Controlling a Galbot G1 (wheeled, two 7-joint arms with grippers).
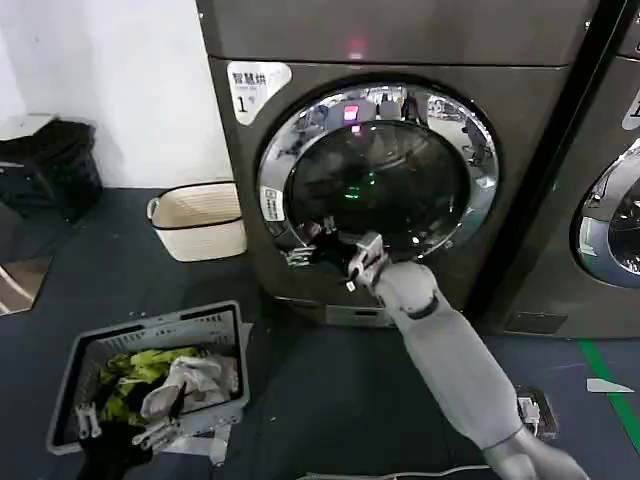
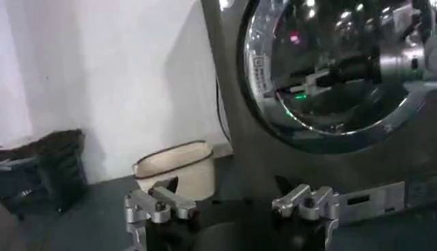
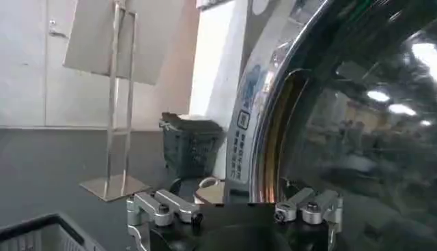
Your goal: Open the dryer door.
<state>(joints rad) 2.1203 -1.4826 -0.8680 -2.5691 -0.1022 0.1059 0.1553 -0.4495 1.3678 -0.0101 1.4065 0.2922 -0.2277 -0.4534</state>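
Observation:
The dryer door (image 1: 378, 172) is a big round porthole with a chrome ring around dark glass, and it looks flush with the machine's front. My right gripper (image 1: 310, 246) reaches to the door's lower left rim. In the right wrist view that gripper (image 3: 235, 208) is open, and the chrome ring (image 3: 263, 129) runs up between its two fingers. My left gripper (image 1: 118, 428) hangs low at the left over a laundry crate. It is open (image 2: 232, 204) and holds nothing. From there the dryer door (image 2: 341, 61) shows farther off.
A cream basket (image 1: 200, 220) stands left of the dryer. A grey crate of clothes (image 1: 215, 325) lies on the dark floor at front left. A black bin (image 1: 50, 165) sits by the wall. A second machine (image 1: 612, 215) adjoins on the right. A metal stand (image 3: 116, 102) is also in view.

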